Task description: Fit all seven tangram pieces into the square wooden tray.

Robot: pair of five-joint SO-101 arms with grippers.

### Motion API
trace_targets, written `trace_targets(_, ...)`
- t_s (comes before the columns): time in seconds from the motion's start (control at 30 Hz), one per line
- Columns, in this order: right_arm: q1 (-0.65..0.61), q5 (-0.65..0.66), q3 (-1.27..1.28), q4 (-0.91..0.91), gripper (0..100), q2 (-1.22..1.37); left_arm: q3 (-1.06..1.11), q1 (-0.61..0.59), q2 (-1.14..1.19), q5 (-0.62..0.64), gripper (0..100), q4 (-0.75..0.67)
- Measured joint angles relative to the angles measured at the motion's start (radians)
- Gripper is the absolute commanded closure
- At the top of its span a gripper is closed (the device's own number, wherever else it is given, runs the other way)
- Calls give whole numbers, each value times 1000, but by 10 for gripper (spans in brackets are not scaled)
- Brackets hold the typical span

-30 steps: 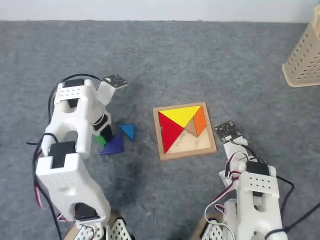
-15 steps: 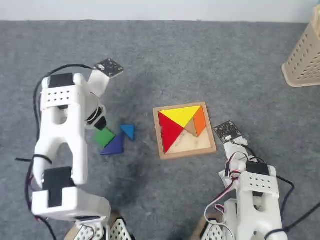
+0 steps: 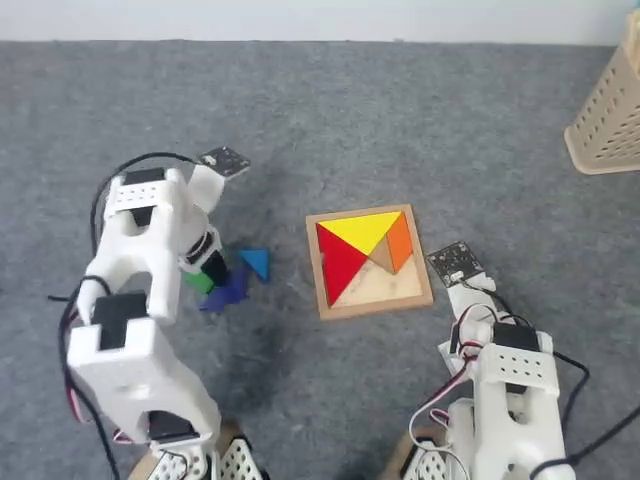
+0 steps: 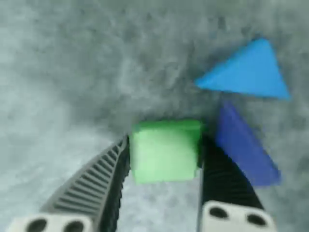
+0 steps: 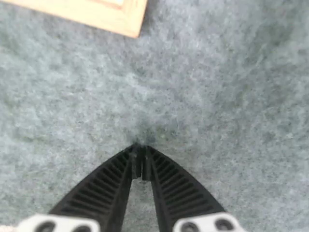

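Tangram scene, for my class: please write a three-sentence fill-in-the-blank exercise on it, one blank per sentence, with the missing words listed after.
1. The square piece between the fingers of the left gripper is ____ in colour.
2. In the wooden tray, the red triangle shares an edge with the ____ triangle.
3. The right gripper is shut on nothing, close to a corner of the wooden ____.

Missing words: green; yellow; tray.
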Motion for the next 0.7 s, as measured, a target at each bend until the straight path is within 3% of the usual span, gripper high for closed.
trace_targets(0.23, 0, 0, 0, 0, 992, 0, -3, -8, 26, -3, 791, -17)
trace_targets(0.5, 0, 0, 0, 0, 992, 0, -8, -6, 9, -3, 991, -14)
trace_targets(0.7, 0, 0, 0, 0, 992, -2, -14, -3, -75, 34, 990, -12)
